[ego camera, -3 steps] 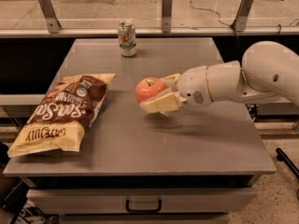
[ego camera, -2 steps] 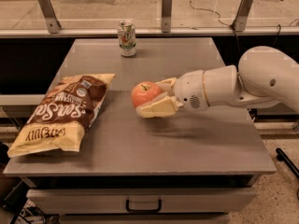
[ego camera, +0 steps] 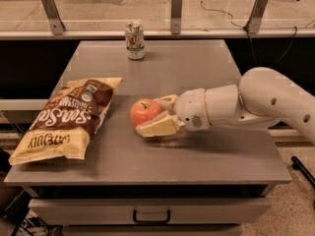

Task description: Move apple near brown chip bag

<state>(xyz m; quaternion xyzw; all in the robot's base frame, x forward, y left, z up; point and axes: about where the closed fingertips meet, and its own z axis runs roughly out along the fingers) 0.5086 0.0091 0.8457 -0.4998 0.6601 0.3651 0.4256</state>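
Note:
The red-orange apple point(ego camera: 143, 112) with a short dark stem is held between the cream fingers of my gripper point(ego camera: 153, 116), which reaches in from the right on a white arm. The apple is low over the grey table point(ego camera: 206, 151), near its middle. The brown chip bag point(ego camera: 69, 117) lies flat on the left side of the table, its near edge a short gap to the left of the apple. The gripper is shut on the apple.
A silver-green soda can point(ego camera: 134, 40) stands upright at the table's back edge. A railing with metal posts point(ego camera: 176, 11) runs behind the table. A drawer with a handle point(ego camera: 151, 215) sits below the table's front edge.
My gripper has carried the apple to the left and lower, closer to the brown chip bag. The bag and the can have not moved.

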